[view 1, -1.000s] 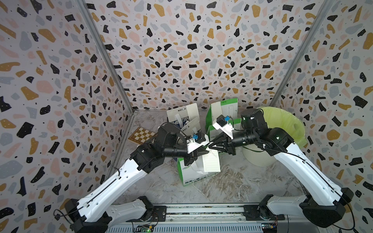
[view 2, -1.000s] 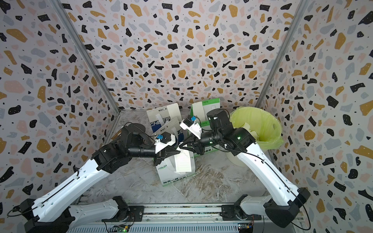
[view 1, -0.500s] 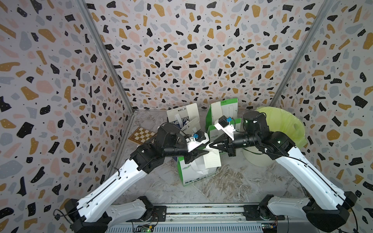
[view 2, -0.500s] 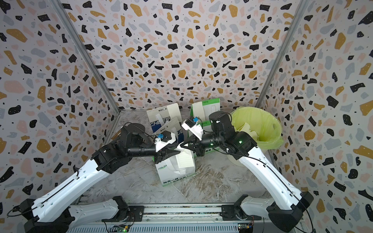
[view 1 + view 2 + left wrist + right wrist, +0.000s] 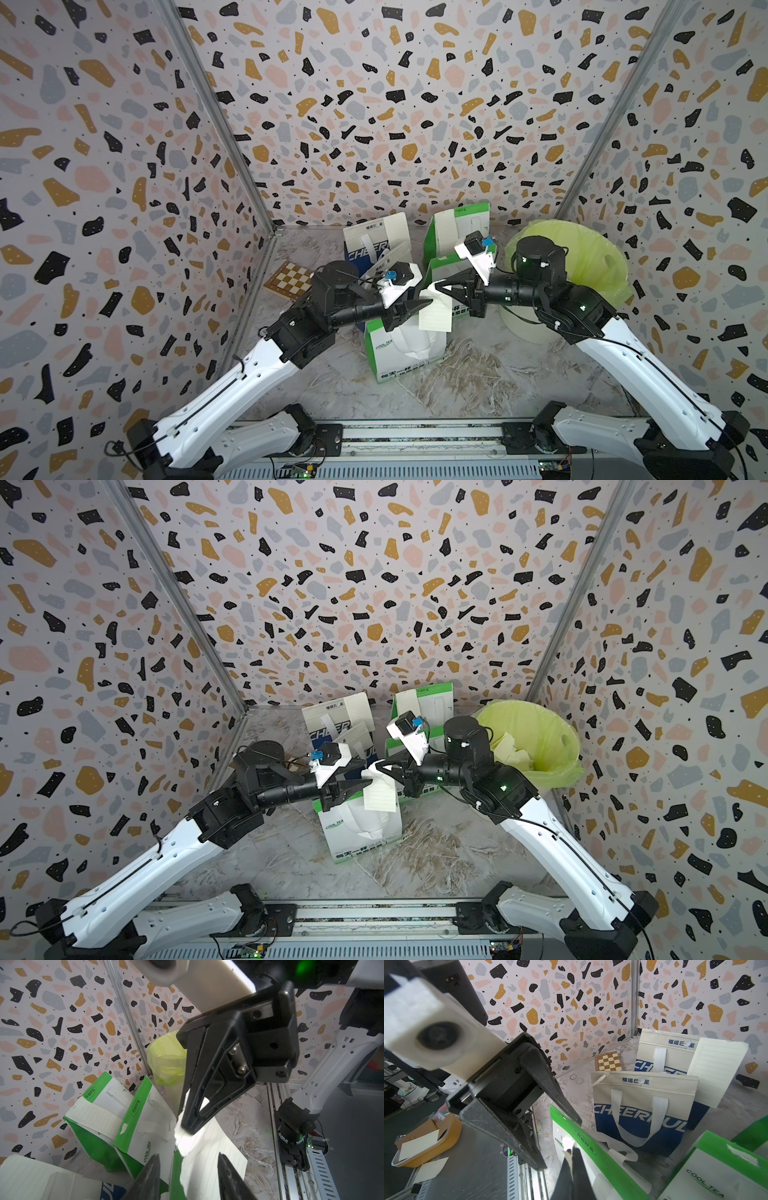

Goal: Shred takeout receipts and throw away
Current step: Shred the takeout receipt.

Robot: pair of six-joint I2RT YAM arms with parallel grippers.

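A cream lined takeout receipt (image 5: 435,315) (image 5: 380,796) hangs above the front green-and-white bag (image 5: 399,353). My right gripper (image 5: 432,291) (image 5: 572,1150) is shut on its crumpled top edge. In the left wrist view the receipt (image 5: 207,1157), with a torn side, shows just beyond my left gripper (image 5: 188,1155), whose jaws stand apart and pinch nothing. In both top views the left gripper (image 5: 419,307) sits right beside the sheet. Another receipt (image 5: 716,1072) is stuck on the rear blue-and-white bag, and one (image 5: 97,1118) is on the rear green bag.
A bin with a yellow-green liner (image 5: 582,266) stands at the right and holds torn paper pieces (image 5: 511,748). A small checkerboard (image 5: 291,280) lies at the back left. Several bags crowd the middle. An orange tray (image 5: 446,1138) with slips sits off the table.
My left gripper has opened and let go of the receipt. The right gripper has closed on its top edge, and the sheet now hangs from it.
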